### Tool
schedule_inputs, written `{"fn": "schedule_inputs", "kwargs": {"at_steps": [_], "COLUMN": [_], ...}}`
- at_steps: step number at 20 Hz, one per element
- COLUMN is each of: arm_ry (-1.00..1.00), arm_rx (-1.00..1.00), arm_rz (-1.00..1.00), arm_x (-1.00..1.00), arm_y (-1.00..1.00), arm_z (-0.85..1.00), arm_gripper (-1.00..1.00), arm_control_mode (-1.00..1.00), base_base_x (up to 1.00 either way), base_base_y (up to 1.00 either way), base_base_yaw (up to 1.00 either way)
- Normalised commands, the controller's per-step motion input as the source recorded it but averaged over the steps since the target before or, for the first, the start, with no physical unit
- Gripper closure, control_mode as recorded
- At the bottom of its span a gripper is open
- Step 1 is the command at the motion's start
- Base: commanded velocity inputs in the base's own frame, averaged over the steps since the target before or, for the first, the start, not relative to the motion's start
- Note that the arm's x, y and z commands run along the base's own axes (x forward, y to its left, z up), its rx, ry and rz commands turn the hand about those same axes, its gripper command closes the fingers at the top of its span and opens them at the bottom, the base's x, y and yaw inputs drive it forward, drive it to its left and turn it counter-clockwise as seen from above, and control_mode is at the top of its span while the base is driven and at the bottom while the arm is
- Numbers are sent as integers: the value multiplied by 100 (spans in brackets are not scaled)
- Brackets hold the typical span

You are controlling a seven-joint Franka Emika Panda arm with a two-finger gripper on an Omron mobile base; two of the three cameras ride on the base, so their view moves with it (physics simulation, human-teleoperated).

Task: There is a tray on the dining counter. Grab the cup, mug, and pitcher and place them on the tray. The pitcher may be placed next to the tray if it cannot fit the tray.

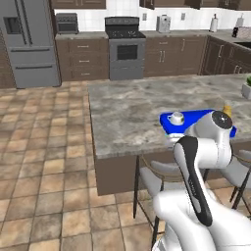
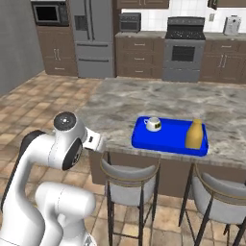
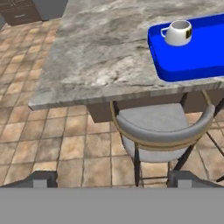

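Pitcher (image 2: 194,135) stands on tray (image 2: 169,140) beside mug (image 2: 153,124).

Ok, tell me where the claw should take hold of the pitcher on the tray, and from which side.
Grip the pitcher around its narrower neck, coming down from above. It stands upright at the right end of the tray, with bare tray floor between it and the mug. The rounded body looks wider and likelier to slip. The claw is open.

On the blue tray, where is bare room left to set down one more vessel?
The tray is bare between the mug at its left end and the pitcher at its right end. The dining counter beyond the tray is bare stone too. Only the tray's two ends are taken.
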Motion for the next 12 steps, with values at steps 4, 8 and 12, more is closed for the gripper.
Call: {"fn": "schedule_inputs", "kwargs": {"at_steps": [4,8,12], "arm_ry": [0,0,0], "arm_rx": [0,0,0], "arm_rz": [0,0,0], "arm_x": [0,0,0], "arm_y": [0,0,0], "arm_z": [0,0,0], "arm_gripper": [-100,-100,-100], "arm_control_mode": [100,100,100], "base_base_x": [0,0,0], "base_base_y": [77,79,83], "base_base_yaw": [-11,-10,-5]}}
